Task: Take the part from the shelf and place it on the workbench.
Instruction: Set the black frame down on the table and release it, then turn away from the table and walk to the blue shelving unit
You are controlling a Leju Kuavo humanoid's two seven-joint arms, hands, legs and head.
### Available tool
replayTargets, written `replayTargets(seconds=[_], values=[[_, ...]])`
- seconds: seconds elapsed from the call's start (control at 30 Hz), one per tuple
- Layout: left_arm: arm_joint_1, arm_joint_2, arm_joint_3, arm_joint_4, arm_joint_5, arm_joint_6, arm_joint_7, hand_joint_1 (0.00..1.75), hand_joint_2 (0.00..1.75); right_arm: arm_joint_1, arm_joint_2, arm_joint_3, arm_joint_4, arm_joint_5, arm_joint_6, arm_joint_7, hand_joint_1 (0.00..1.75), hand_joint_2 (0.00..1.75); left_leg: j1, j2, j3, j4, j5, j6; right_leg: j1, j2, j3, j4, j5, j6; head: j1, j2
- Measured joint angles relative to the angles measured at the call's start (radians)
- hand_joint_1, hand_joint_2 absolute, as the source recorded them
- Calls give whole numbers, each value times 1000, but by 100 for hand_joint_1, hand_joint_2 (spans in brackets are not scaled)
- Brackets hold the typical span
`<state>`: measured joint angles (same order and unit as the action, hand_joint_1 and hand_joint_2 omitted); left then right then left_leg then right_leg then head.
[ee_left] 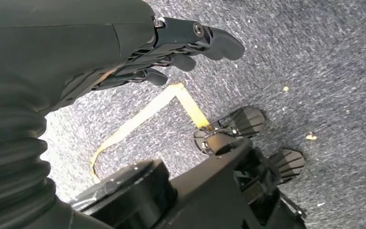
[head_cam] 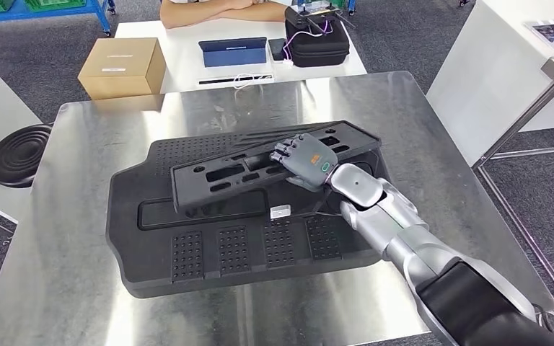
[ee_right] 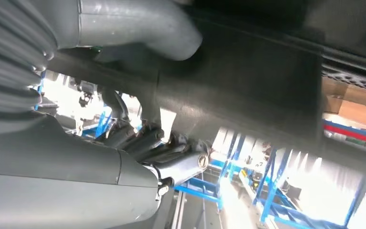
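Right hand (head_cam: 308, 160) fingers (head_cam: 286, 151) grip part (head_cam: 260, 166).

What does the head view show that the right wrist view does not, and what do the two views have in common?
Head view alone: the steel workbench, a tablet, a black case and a person's folded arms at the white table behind.
Right wrist view alone: bright light beyond the hand.
Both: blue racks, the big black tray, and the right hand gripping the long black part.
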<state>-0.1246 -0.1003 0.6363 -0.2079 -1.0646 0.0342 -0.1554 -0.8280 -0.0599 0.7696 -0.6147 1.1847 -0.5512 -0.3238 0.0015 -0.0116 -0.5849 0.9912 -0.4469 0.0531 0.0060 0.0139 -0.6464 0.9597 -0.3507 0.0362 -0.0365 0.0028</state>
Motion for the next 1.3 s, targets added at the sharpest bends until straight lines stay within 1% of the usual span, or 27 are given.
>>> replayTargets(seconds=[0.07, 0.2, 0.33, 0.43, 0.53, 0.73, 0.8, 1.03, 1.3], values=[[0, 0, 0, 0, 0, 3, 0, 0, 175, 7, 4, -8, 17, -3, -4, 0, 0, 0, 0, 1, 2, -2, -1, -4, 1, 1, 0, 1, -2, -3, 0, 0], [0, 0, 0, 0, 1, 3, -6, 0, 175, 13, 8, -14, 41, -5, -1, 0, 0, 0, 2, 2, 3, -3, -2, -22, 2, 1, 0, 2, -3, -5, 0, 0], [0, 0, 0, 0, 1, 1, -8, 0, 0, 13, 11, -16, 55, -5, 1, 0, 0, 0, 2, 2, 3, -3, 0, -26, 1, 1, 1, 2, -3, -6, 1, 0], [1, 0, 0, 0, 2, 0, -12, 0, 0, 13, 13, -16, 62, -7, 12, 0, 0, 0, 0, 2, 4, -3, 0, -26, -1, 1, 2, 2, -3, -6, 1, 0], [1, 1, 0, 0, 6, -3, -29, 0, 0, 13, 14, -22, 70, -10, 45, 0, 0, 0, -3, 2, 4, -3, 0, -26, -3, 1, 3, 2, -3, -6, 1, 0], [2, 1, 0, 0, 9, -3, -48, 0, 0, 12, 14, -33, 94, -34, 168, -30, 0, 0, -6, 2, 4, -3, 0, -26, -7, 0, 3, 2, -3, -5, 1, 0], [2, 1, 0, 0, 9, -4, -52, 0, 0, 12, 15, -33, 101, -31, 187, -35, 0, 0, -7, 2, 4, -3, 0, -26, -7, 0, 3, 2, -3, -5, 1, 0], [2, 1, 0, 0, 9, -2, -39, 0, 0, 2, 25, -24, 105, 22, 169, -2, 0, 0, -7, 2, 4, -3, 0, -25, -7, 0, 3, 2, -3, -5, 1, 0], [2, 1, 0, 0, 7, -2, -37, 0, 0, -4, 36, -7, 104, 32, 163, 3, 0, 0, -7, 2, 5, -3, 0, -25, -7, 0, 3, 2, -3, -5, 1, 0]])
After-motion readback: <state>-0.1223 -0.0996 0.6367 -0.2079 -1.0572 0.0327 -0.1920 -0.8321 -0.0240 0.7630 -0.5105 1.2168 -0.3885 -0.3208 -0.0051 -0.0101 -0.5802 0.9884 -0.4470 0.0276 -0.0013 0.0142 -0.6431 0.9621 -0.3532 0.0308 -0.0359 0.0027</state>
